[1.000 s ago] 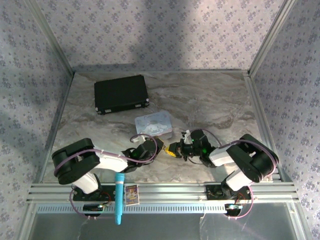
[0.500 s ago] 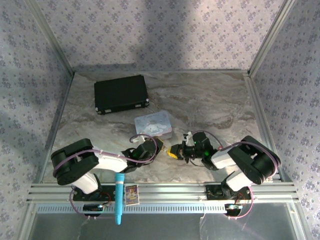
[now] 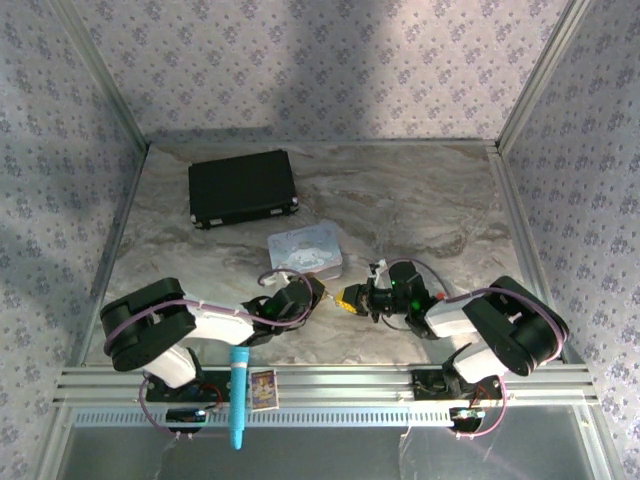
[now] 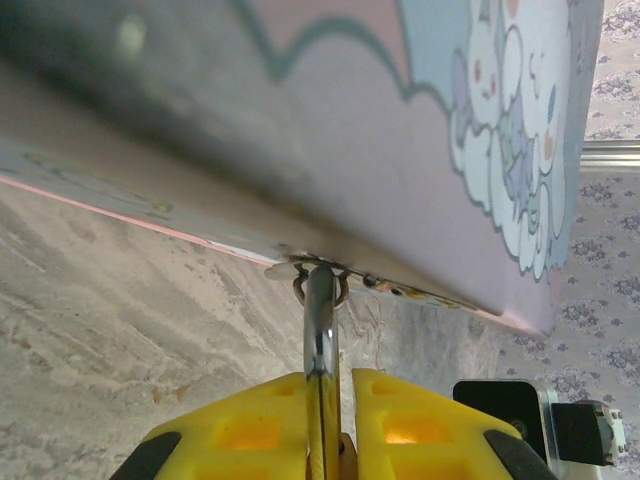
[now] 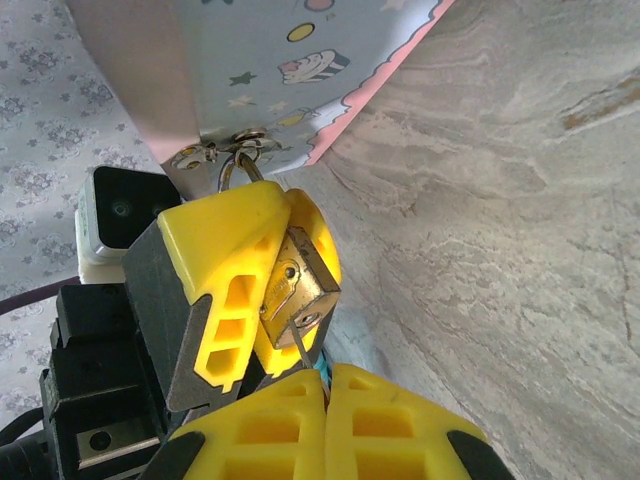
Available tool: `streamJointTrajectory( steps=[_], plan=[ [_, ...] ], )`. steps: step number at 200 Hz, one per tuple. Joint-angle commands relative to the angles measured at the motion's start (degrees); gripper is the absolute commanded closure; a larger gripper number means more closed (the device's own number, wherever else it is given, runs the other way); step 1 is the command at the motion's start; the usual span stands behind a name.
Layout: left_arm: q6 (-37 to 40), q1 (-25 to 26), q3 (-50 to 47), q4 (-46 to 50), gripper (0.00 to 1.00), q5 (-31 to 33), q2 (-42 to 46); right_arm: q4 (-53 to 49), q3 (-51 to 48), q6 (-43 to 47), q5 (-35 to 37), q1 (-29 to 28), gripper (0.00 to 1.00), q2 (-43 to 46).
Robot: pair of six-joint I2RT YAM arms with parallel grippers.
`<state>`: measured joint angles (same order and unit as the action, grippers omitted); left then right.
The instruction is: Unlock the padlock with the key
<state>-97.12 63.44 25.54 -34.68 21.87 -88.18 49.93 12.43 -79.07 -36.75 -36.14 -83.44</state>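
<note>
Top view: my left gripper (image 3: 318, 290) and right gripper (image 3: 350, 297) are sitting nose to nose lower centre, just below the pastel cartoon-printed tin (image 3: 305, 248). Left wrist: fingers at frame bottom are clamping the tiny brass-gold padlock (image 4: 320, 330), shackle through the tin's hasp (image 4: 318, 283). Right wrist: fingers are pinching the thin silvery key (image 5: 300, 345), tip at the lock's underside, mid-frame. I'm reading this as insertion; next calls for seating, then twisting.

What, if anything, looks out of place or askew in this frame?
Mainly the blue stick: it lies across the front rail, its near end sticking out past it. The pastel tin sits skewed to the table edges, likely from handling the padlock on its hasp. No damage or spill visible.
</note>
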Motion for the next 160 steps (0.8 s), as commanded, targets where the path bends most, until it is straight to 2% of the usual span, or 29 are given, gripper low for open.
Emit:
streamJointTrajectory(
  steps=[1,47,160],
  plan=[
    [-2.28,0.28,0.10,-1.26,0.92,0.02,-0.14,-1.70,0.28,0.96,0.40,-0.29,1.00,0.91],
    [-1.91,0.37,0.39,0.75,0.92,0.42,1.25,-0.98,0.14,1.02,1.07,-0.68,1.00,0.91],
    [-3.17,1.25,-1.20,-2.29,0.91,0.18,2.65,1.81,2.23,-0.21,4.82,-1.83,1.00,-1.63]
  ],
)
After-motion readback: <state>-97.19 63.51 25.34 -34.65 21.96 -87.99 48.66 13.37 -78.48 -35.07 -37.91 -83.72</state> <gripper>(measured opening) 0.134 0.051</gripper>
